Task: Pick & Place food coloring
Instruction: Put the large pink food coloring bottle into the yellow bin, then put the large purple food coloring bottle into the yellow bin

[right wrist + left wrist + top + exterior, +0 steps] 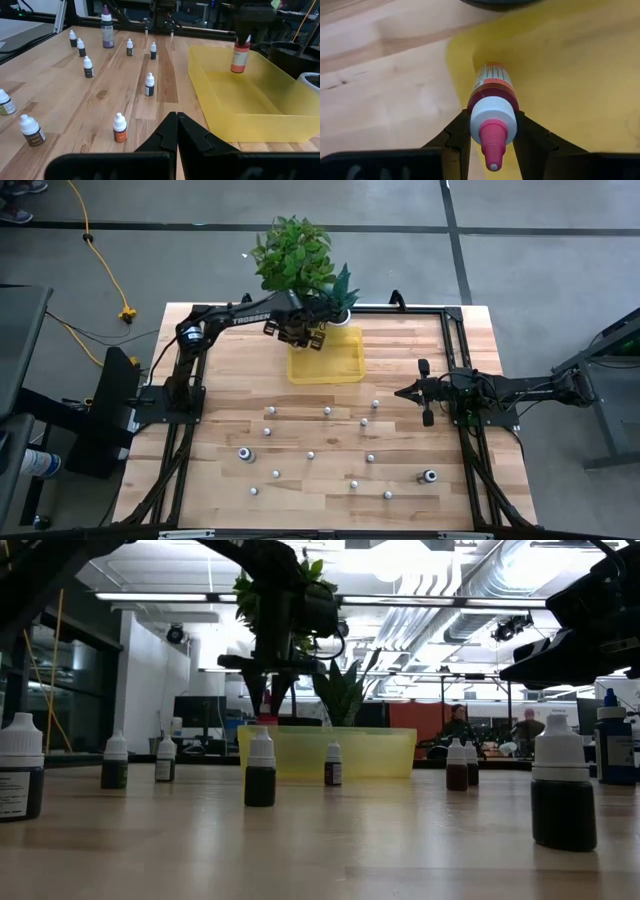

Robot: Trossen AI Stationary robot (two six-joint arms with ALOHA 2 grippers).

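A small red food coloring bottle (pixel 491 87) with a white cap and pink tip hangs over the far left corner of the flat yellow tray (pixel 340 365), with my left gripper (pixel 305 335) shut on it. The right wrist view shows the same bottle (pixel 240 57) above the tray's floor (pixel 250 100). Several tiny white-capped bottles (pixel 310 454) stand upright on the wooden table, nearer than the tray. My right gripper (pixel 176 122) rests shut at the table's right side, touching nothing. My left gripper pinches the red bottle at its white cap (pixel 476 117) between the two fingers (pixel 457 137), one on either side. The fingers come from above, pointing down. The bottle hangs upright below them, cap up, clear of the tray.
Two leafy potted plants (pixel 295 255) stand just beyond the tray's far edge, close to my left arm. Larger dark bottles stand at the near left (pixel 243 453) and near right (pixel 428 476). Black frame rails (pixel 465 360) run along the table's sides.
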